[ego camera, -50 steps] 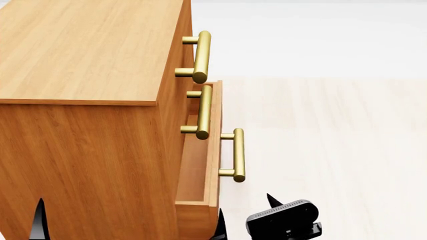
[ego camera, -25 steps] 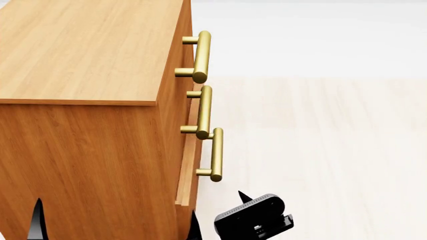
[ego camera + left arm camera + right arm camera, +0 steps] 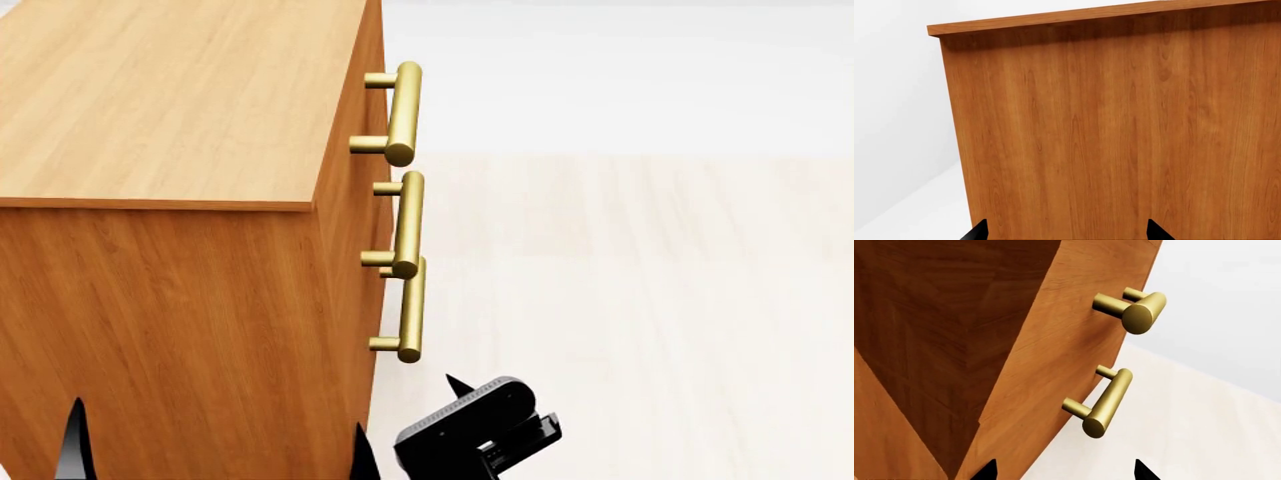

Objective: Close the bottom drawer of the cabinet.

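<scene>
Nearest the head camera, the right gripper (image 3: pixel 400 455) sits low beside the cabinet's front corner, its black camera housing angled toward the wood; in the right wrist view two dark fingertips (image 3: pixel 989 470) stand well apart with nothing between them, so its jaws are spread and empty. The left gripper (image 3: pixel 1066 231) faces the plain side panel of the cabinet (image 3: pixel 1121 130), its two tips likewise parted and holding nothing; whether they touch the panel cannot be made out. Just above the right gripper in the head view is the bottom drawer (image 3: pixel 387 330), its front appearing flush with the cabinet face, though the steep angle makes a thin gap hard to rule out. Its brass handle (image 3: pixel 410 310) stands out from the front on two short posts. Farther up come the middle handle (image 3: pixel 407 225) and the top handle (image 3: pixel 402 112), under the edge of the flat top. Beyond lies a pale floor (image 3: pixel 641 280).
</scene>
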`<state>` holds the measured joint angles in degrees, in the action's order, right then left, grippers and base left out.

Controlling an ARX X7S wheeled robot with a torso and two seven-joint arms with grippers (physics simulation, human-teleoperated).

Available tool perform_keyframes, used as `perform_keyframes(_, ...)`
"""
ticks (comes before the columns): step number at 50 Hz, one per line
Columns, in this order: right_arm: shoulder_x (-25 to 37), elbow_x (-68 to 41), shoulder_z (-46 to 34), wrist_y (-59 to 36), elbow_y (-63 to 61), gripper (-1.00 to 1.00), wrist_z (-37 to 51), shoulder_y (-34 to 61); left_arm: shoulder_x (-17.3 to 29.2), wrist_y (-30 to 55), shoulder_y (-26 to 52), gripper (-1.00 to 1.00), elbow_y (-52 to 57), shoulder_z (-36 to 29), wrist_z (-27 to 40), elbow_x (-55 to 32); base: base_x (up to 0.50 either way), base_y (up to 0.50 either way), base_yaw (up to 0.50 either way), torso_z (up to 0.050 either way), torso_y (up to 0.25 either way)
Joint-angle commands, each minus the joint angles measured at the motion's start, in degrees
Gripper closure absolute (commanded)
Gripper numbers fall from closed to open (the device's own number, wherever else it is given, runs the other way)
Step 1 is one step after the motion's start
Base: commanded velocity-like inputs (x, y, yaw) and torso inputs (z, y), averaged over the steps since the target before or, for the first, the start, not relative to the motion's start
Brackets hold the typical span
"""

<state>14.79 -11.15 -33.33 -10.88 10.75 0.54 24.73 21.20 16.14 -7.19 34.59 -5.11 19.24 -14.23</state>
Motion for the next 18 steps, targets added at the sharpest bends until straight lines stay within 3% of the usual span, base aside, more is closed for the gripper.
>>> perform_keyframes(1,0.3,-0.7,-1.5,-1.6,-3.7,-1.00,-1.2,0.7,0.2,-0.2,-0.1,-1.00,0.0,-0.1,0.2,0.0,0.00,0.00,0.00,0.000,0.000)
perform_keyframes(18,1.0,-3.4,4.5,5.1,0.8,-1.00,2.5,-2.0,0.0,-2.2,0.3,-1.00,-0.9,1.2,1.8,1.1,0.00,0.00,0.00,0.000,0.001)
